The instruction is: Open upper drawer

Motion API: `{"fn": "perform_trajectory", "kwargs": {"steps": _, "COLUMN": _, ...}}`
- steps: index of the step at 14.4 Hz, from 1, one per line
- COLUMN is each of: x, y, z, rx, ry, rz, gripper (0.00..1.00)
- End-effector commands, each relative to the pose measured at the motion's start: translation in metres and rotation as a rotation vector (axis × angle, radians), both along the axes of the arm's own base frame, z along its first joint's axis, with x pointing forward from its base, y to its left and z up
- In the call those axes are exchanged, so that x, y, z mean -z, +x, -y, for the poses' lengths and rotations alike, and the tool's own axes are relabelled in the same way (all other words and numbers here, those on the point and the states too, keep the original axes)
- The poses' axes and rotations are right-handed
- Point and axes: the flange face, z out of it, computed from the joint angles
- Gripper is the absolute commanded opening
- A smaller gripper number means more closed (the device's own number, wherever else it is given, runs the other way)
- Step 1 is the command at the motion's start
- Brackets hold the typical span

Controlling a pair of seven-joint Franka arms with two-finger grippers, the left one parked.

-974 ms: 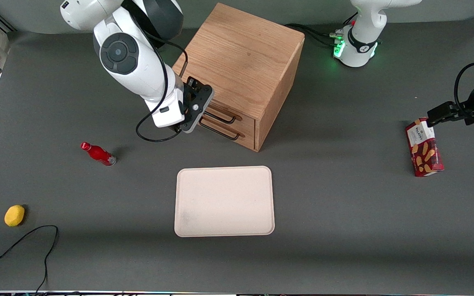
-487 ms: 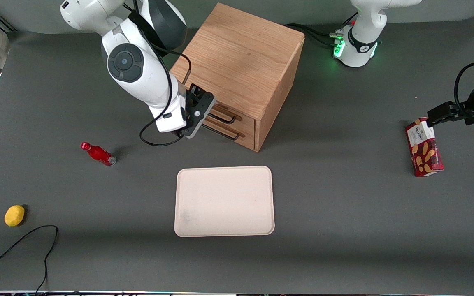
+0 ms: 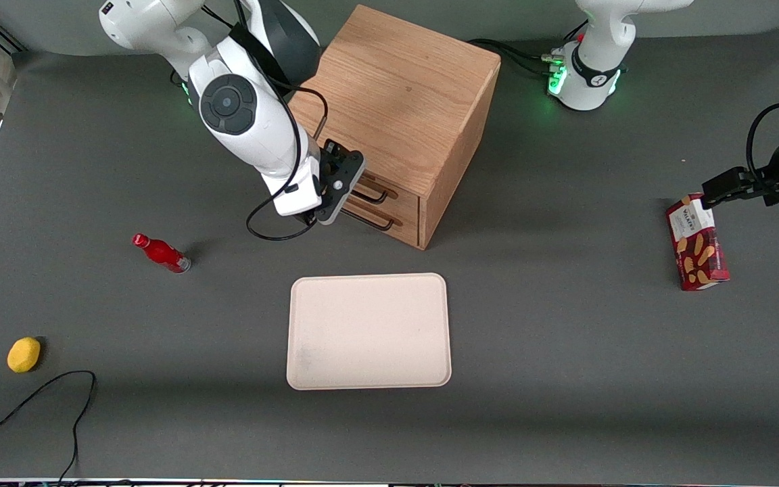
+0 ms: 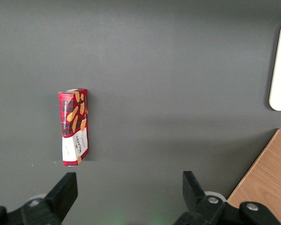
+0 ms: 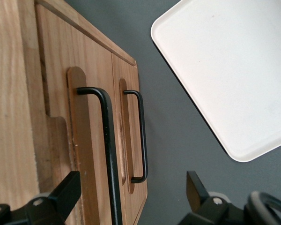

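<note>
- The hand (image 3: 343, 196) has moved in along the cabinet (image 3: 396, 101) front over the last second, fingers spread and grasping nothing.
- The upper drawer (image 5: 91, 140) sits closed; its handle (image 5: 107, 154) lies below the fingers.

Tool (image 3: 345, 196) in front of upper drawer (image 3: 389, 191), cabinet (image 3: 396, 101)

A cream tray (image 3: 368, 331) lies near the front camera, a red bottle (image 3: 161, 253) and yellow lemon (image 3: 24, 354) toward the working arm's end — a biscuit box (image 3: 696, 243) toward the parked arm's.
</note>
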Motion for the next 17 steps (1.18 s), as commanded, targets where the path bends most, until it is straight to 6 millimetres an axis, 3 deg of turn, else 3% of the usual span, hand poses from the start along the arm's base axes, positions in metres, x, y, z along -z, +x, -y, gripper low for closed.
{"fn": "perform_trajectory", "kwargs": {"steps": 1, "x": 0.004, "y": -0.007, "z": 0.004, "rx": -0.015, "ry": 0.022, "rz": 0.014, "gripper": 1.00}}
{"fn": "perform_trajectory", "kwargs": {"steps": 17, "x": 0.038, "y": -0.006, "z": 0.010, "rx": -0.006, "ry": 0.011, "rz": 0.052, "gripper": 1.00}}
